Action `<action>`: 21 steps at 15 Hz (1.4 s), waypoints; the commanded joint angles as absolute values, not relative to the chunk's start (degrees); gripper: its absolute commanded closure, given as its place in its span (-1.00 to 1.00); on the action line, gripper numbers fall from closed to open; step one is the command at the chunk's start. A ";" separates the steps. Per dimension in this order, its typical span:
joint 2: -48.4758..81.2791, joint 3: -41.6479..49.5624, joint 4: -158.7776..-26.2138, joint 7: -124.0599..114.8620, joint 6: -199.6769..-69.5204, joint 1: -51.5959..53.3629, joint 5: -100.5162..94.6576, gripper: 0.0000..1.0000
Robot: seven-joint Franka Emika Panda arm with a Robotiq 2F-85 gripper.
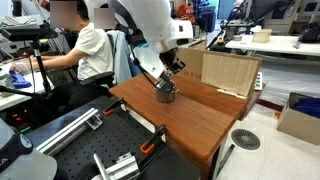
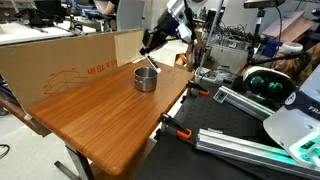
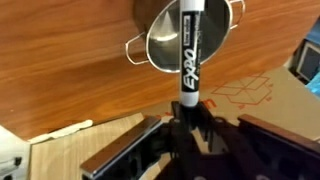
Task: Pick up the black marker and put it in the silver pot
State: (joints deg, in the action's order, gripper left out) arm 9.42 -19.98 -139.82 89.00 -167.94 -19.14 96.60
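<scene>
Pinching the slim black marker by one end in the dark Robotiq gripper, dangling it tip-down over the mouth of the small round shiny silver pot on the brown wooden table. Apparently done with picking up; not yet releasing it inside.

The white arm reaches down from 12 o'clock, its gripper entering the wrist view from 6 o'clock, jaws clamped on the black marker.
</scene>
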 commanded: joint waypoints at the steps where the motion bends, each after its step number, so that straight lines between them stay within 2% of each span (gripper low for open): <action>1: 11.20 -20.04 -137.15 100.67 -171.02 -17.81 105.85 0.90; 8: 13.62 -18.93 -133.56 110.04 -171.50 -15.88 115.92 0.90; 17: 21.78 -14.99 -127.31 113.81 -174.90 -12.10 119.92 0.90; 18: 22.48 -14.70 -126.93 112.61 -175.64 -11.49 119.34 0.10; 20: 23.42 -14.15 -126.42 111.56 -175.98 -10.62 118.64 -0.05; 21: 23.83 -13.83 -126.14 111.46 -175.95 -10.16 118.60 -0.21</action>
